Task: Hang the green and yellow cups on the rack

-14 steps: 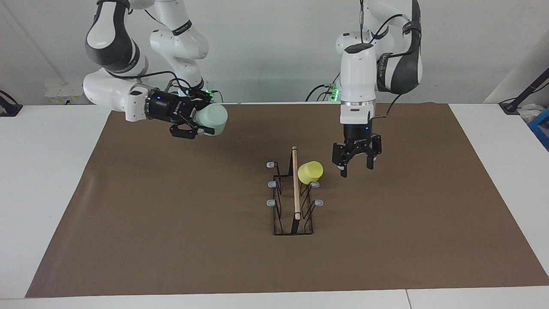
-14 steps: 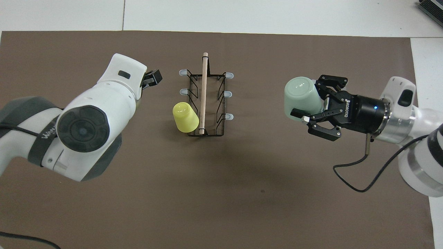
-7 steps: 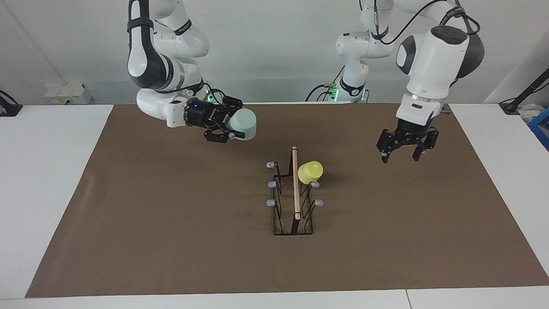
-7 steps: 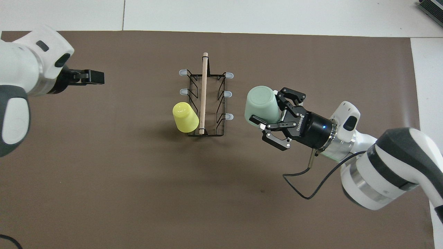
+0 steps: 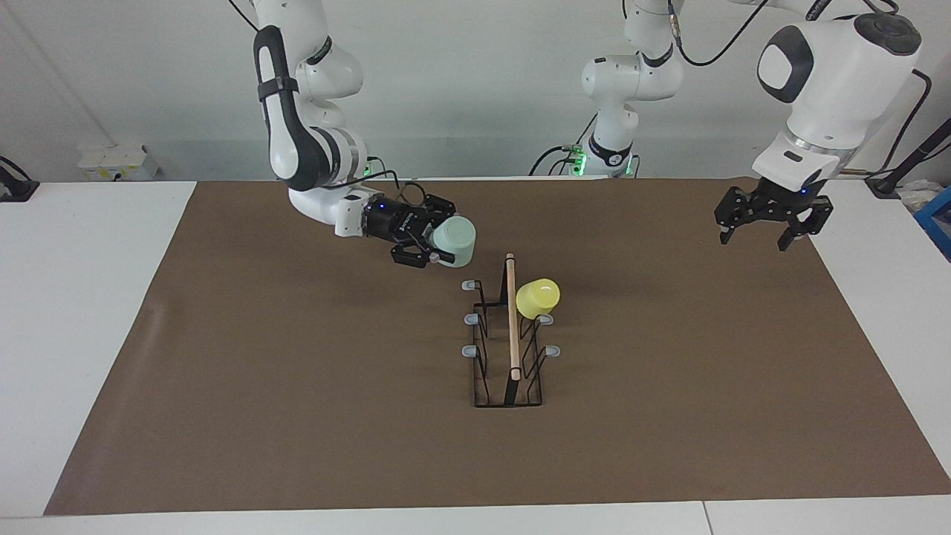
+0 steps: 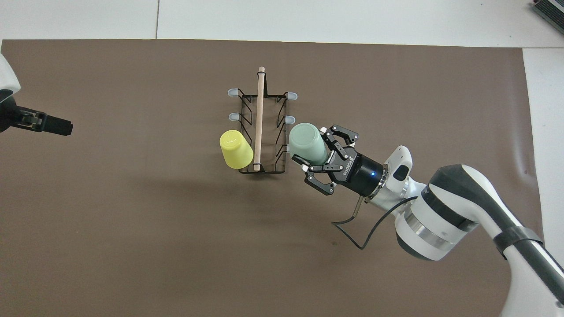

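Closing in: right gripper carrying the green cup across from the right arm's end of the table, now arriving just beside the rack, over the mat at roughly eleven o'clock from the rack's middle in the facing view.
Right grip: fingers clamping around the green cup, cup tilting mouth-down, base up.
Left gripper: pulling away toward the left arm's end, now hanging over the mat's edge at about two o'clock from the rack, fingers spread, holding nothing.
Yellow cup: sitting mouth-down on the prong nearest the robots on the left arm's side, untouched through the last second.
Meaning for the task: looking like half done, yellow hung, green heading for a prong on the right arm's side; left arm clearing out and leaving room.
Facing view adding: green cup riding above the nearest grey tip, not yet over it or touching the wire.
Overhead view adding: cup base overlapping the prong nearest the robots at three o'clock of the wooden bar, hiding that tip; left gripper barely peeking in at nine o'clock; yellow cup tilting outward.
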Robot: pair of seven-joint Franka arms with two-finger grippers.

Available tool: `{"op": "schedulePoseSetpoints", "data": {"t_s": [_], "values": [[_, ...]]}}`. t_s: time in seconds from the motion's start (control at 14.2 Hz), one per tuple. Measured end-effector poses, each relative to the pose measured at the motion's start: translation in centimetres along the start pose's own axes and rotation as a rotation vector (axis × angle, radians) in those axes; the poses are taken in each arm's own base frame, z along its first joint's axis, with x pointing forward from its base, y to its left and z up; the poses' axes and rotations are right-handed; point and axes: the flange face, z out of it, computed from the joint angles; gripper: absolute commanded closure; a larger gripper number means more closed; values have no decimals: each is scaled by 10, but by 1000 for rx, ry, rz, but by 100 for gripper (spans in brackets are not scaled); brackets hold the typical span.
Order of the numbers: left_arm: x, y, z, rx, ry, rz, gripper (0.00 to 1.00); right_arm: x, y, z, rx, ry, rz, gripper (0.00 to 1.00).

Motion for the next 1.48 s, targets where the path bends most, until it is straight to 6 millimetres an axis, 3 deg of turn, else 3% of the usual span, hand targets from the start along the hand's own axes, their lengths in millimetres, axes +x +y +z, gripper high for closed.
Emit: {"op": "schedulePoseSetpoints", "data": {"t_s": [0.21, 0.28, 0.77, 1.12, 1.48], "values": [[-7, -8, -3, -6, -25, 12, 0, -52, 1, 2, 27, 66, 4, 98], [-8, -8, -7, -7, -26, 15, 0, -61, 2, 2, 24, 67, 5, 98], [-28, 13, -49, -19, -33, 44, 0, -72, 2, 3, 12, 82, -31, 98], [-31, 14, -50, -25, -48, 45, 0, -77, 2, 14, -10, 109, -19, 97], [-28, 28, -50, -26, -58, 14, 0, -99, 3, 13, -21, 70, 7, 97]]}}
